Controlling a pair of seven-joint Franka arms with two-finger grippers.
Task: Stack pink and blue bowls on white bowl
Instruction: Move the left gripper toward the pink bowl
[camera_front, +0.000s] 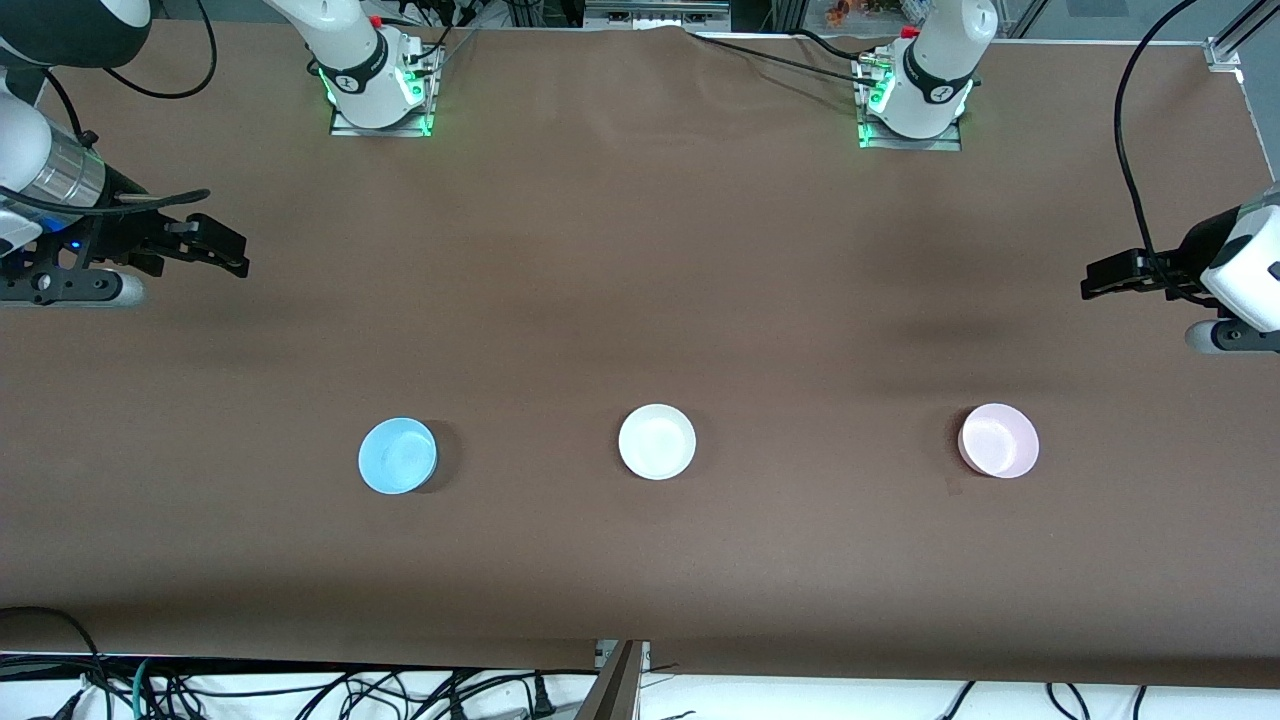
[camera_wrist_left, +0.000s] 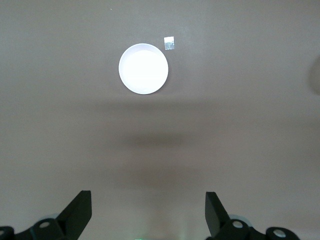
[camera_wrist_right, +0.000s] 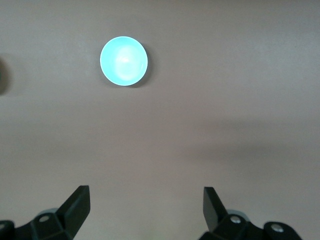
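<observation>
Bowls sit in 1 row across the brown table (camera_front: 640, 250), all upright, well apart from each other, none stacked. The white bowl (camera_front: 657, 441) is the landmark, at the middle of the row. The blue bowl (camera_front: 398, 455) lies toward the right arm's end from it, a touch nearer the front camera. The pink bowl (camera_front: 998, 440) lies toward the left arm's end from it, level with it; in the left wrist view it shows washed-out pale (camera_wrist_left: 143, 68), with a small light square patch (camera_wrist_left: 169, 43) on the cloth just beside it.

Both arms wait, up in the air over the table's ends, farther out than either colored bowl. The right gripper (camera_front: 228, 250) has its 2 fingers (camera_wrist_right: 77, 207) spread wide and holds nothing; its wrist view looks down on the blue bowl (camera_wrist_right: 123, 60). The left gripper (camera_front: 1100, 275) also stands wide open and empty, fingers (camera_wrist_left: 80, 210) apart over bare cloth.
</observation>
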